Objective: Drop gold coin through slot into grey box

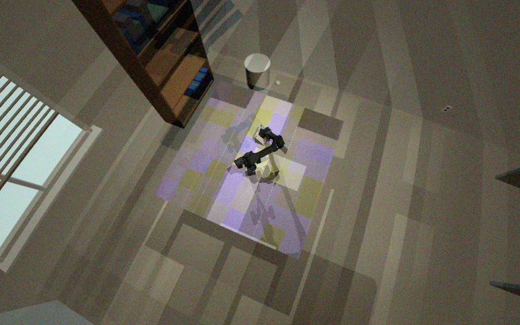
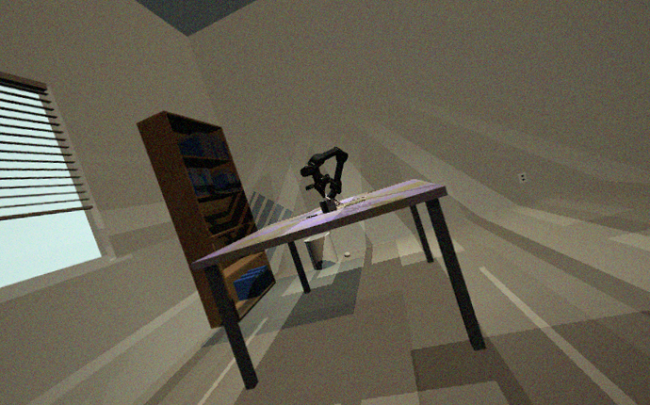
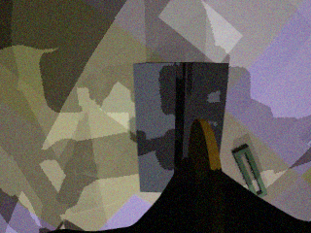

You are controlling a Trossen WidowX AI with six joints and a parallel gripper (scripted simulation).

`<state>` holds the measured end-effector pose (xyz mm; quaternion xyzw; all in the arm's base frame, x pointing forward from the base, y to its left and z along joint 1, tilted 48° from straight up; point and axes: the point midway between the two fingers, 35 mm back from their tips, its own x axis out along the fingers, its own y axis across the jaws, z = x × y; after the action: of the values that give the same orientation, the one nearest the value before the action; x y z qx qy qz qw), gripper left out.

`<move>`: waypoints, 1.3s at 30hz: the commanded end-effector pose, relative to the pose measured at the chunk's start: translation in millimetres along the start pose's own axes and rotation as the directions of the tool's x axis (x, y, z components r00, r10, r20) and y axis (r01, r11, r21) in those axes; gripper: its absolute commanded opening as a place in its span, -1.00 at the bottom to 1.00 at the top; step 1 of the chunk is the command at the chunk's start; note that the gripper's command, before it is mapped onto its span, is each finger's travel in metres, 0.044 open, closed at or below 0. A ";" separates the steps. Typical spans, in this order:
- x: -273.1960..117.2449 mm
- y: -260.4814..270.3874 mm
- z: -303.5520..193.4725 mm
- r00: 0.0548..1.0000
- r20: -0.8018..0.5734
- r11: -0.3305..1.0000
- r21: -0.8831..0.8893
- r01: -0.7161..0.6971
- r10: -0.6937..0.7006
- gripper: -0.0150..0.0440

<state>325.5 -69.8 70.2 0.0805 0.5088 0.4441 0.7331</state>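
coin point(image 3: 208, 143) (edge-on, gold) gripped in the hand point(image 3: 192, 165)

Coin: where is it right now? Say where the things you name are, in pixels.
In the wrist view, the coin point(image 3: 213, 146) is gripped on edge in the gripper, right of centre, overlapping the box's point(image 3: 156, 109) lower right part, left of the green holder point(image 3: 258, 184).
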 end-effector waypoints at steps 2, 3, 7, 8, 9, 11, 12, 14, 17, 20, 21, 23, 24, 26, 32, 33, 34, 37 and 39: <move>-1.2 -1.3 -0.2 1.000 0.001 1.000 -0.003 0.004 -0.004 -0.49; -1.2 -1.3 -0.2 1.000 0.001 1.000 -0.003 0.004 -0.004 -0.49; -1.5 0.5 0.6 1.000 0.001 1.000 -0.002 0.004 -0.004 -0.49; -1.7 1.3 0.9 1.000 0.001 1.000 -0.001 0.004 -0.004 -0.49; -2.0 2.0 1.0 1.000 0.001 1.000 0.000 0.004 -0.004 -0.49; -2.2 3.4 1.3 1.000 0.001 1.000 0.003 0.004 -0.004 -0.49; -2.2 4.1 1.4 1.000 0.001 1.000 0.005 0.004 -0.004 -0.49; -2.0 5.4 1.3 1.000 0.001 1.000 0.009 0.003 -0.003 -0.49; -1.7 7.0 1.8 1.000 0.001 1.000 0.012 0.003 -0.003 -0.49; -1.4 8.1 2.7 1.000 0.001 1.000 0.012 0.003 -0.003 -0.49; -1.3 8.4 3.2 1.000 0.001 1.000 0.012 0.003 -0.003 -0.49; -1.2 7.9 3.3 1.000 0.001 1.000 0.010 0.004 -0.004 -0.48; -1.2 7.3 3.0 1.000 0.000 1.000 0.009 0.004 -0.004 -0.49; -1.1 6.1 2.2 1.000 -0.001 1.000 0.007 0.004 -0.004 -0.49; -0.8 6.1 2.3 1.000 -0.001 1.000 0.006 0.004 -0.004 -0.49; -0.4 6.0 2.3 1.000 -0.001 1.000 0.006 0.004 -0.004 -0.49; 0.3 5.9 2.4 1.000 -0.001 1.000 0.006 0.004 -0.004 -0.49; 2.4 5.5 3.2 1.000 -0.001 1.000 0.004 0.004 -0.004 -0.49; 3.2 5.3 3.6 1.000 -0.001 1.000 0.004 0.004 -0.004 -0.49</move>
<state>324.5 -64.1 74.1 0.0794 0.5110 0.4425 0.7327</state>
